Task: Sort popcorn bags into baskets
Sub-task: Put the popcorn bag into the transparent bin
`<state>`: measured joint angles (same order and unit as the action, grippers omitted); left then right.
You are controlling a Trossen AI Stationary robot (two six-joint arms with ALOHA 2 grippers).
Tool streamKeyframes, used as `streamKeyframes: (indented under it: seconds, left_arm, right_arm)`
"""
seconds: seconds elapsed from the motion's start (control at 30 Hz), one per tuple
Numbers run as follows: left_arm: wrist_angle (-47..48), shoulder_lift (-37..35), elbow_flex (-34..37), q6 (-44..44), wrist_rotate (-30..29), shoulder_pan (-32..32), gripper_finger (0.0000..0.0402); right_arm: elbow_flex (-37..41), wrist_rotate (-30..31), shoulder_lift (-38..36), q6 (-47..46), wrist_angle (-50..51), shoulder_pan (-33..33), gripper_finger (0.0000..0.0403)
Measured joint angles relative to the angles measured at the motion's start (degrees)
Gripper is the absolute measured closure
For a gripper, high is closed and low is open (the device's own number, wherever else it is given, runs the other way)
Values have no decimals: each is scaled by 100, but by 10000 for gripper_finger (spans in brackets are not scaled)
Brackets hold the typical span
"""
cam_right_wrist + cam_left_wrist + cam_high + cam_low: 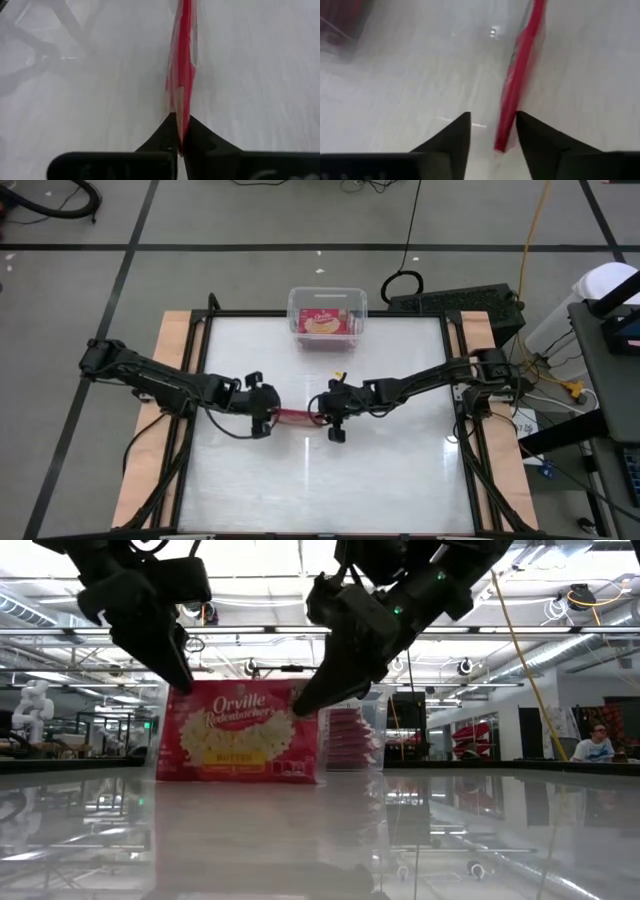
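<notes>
Standing on edge at the centre of the high view, one popcorn bag (293, 416) is caught between both arms. The right gripper (325, 412) has its jaws clenched on the bag's right end, and the right wrist view shows the red edge pinched tight. The left gripper (266, 414) sits at the other end with jaws released, the packet's edge loose between them in its own wrist view. Up at the top centre, the clear basket (300, 330) already holds at least one packet; the low view hints at a stack there. No other loose bags show on the tabletop (400, 480), so this one looks like the only carry left.
</notes>
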<state>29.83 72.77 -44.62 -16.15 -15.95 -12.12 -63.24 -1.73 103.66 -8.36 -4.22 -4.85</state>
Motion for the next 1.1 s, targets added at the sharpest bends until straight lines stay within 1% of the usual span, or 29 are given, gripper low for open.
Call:
streamKeyframes:
  seconds: [0.07,0.17,0.3,0.37,0.47,0.63,0.73,0.87,0.93,1.0,1.1]
  left_arm:
    - [-21,-69,0,-18,-12,-4,224]
    - [-201,-234,0,-46,-112,-58,208]
    - [-484,-611,-4,30,-677,-166,205]
    - [-686,-830,71,185,-871,-213,204]
    - [-1456,-1154,364,404,-997,-233,204]
    - [-3104,-1505,1376,775,-1017,-232,204]
    - [-4190,-1523,1902,846,-1016,-232,204]
    - [-5336,-1452,2440,854,-1013,-232,204]
    - [-5650,-1450,2655,840,-1012,-234,204]
    - [-5927,-1386,2762,740,-1010,-238,204]
    - [-6034,-1385,2907,579,-984,-264,204]
  right_arm:
    - [8,0,-106,0,108,-28,402]
    - [10,2,-341,-18,456,-57,402]
    - [9,8,-671,-37,1039,-56,402]
    - [9,21,-796,-12,1241,-44,402]
    - [9,36,-991,54,1436,5,403]
    - [11,32,-1532,124,1622,193,403]
    - [9,32,-2003,116,1805,411,403]
    - [9,6,-2610,155,1939,869,403]
    - [4,-54,-2832,156,1972,1156,403]
    - [2,-331,-2987,223,2015,1475,403]
    - [2,-792,-3113,372,1902,1956,403]
